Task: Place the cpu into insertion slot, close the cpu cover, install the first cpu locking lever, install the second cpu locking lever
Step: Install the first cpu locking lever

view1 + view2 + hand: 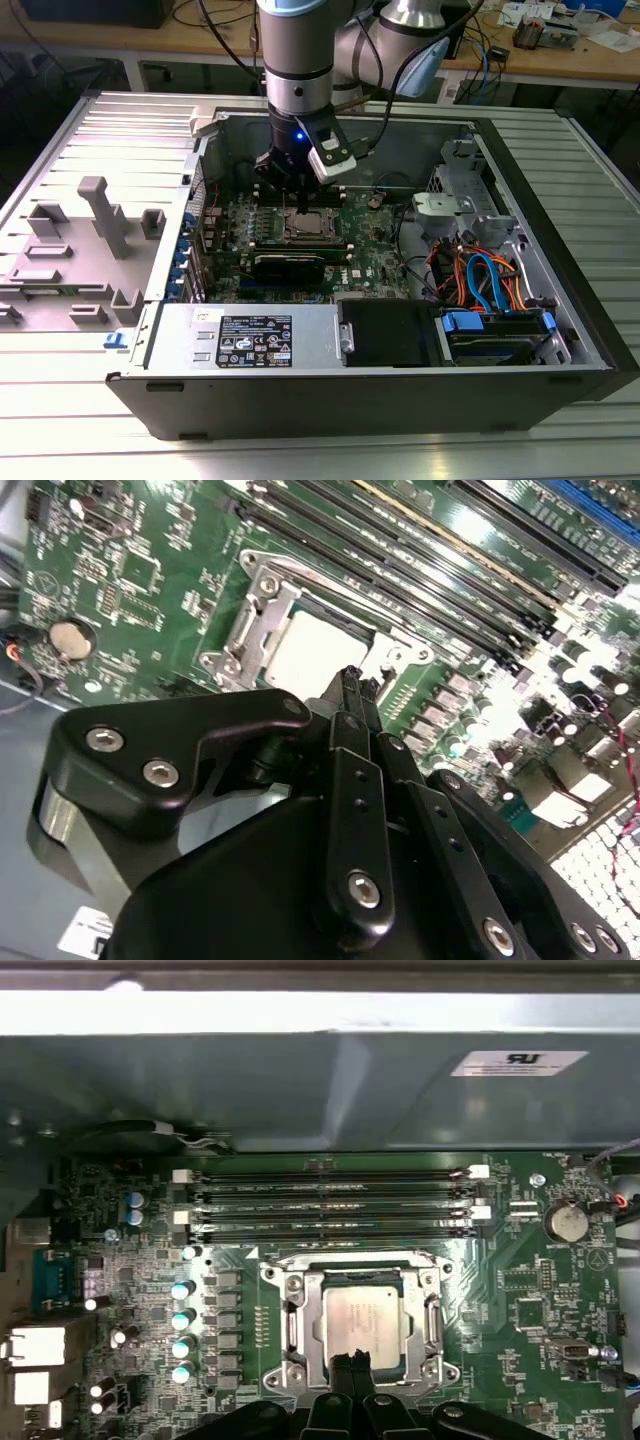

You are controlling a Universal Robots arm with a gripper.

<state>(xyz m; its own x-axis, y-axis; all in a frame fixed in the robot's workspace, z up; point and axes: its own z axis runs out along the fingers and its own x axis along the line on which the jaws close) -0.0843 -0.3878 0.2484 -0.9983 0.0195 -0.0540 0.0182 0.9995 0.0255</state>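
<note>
The cpu [362, 1312], a dull silver square, lies flat in the insertion slot [272, 1272] on the green board. The cpu cover [433, 1310], a shiny metal frame, lies down around it, with the chip's top showing through its window. My gripper [350, 1363] is shut, its two black fingertips pressed together with nothing visible between them. The tips hang at one edge of the cpu, just over the frame. In the second wrist view the gripper [353, 680] points at the edge of the cpu [312, 650] beside the cpu cover [247, 630]. In the exterior view the gripper [300, 203] stands straight above the cpu [308, 227].
Long black memory slots [330, 1205] run beside the socket, with a coin cell [566, 1222] and a row of capacitors [182, 1318] nearby. The grey case wall [320, 1080] rises behind. A power supply [250, 338], black shroud [388, 330] and cabled drive cage [490, 280] fill the case front and right.
</note>
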